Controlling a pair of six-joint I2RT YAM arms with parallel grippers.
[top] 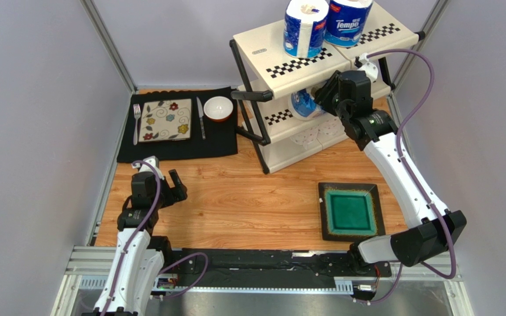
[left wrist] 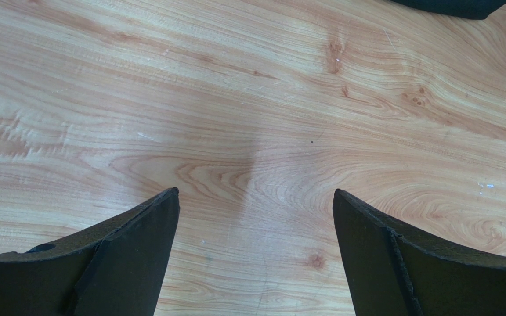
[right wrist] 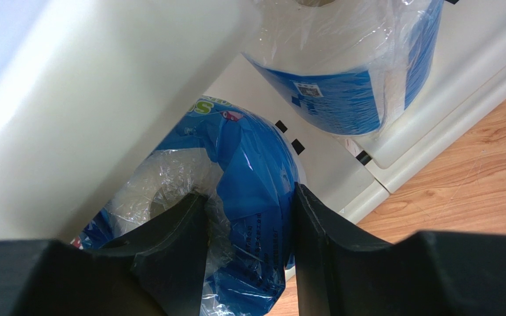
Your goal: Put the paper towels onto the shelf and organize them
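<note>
Wood-grain table [top: 255, 197] carries the shelf [top: 269, 56] at 1 o'clock: two blue-wrapped rolls [top: 305, 26] on top, one reading "Tempo". My right end effector [right wrist: 248, 192] pinches a third roll [right wrist: 255, 158] at the middle tier. Left end effector [left wrist: 254, 192] hangs spread at 8 o'clock above the table.

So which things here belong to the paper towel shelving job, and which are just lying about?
Job: shelf; two blue-wrapped rolls on its top tier; third wrapped roll, pinched by the right tool under that tier; fourth wrapped roll beyond it.
Lying about: green tray, black mat, floral plate, fork, knife, bowl.
</note>
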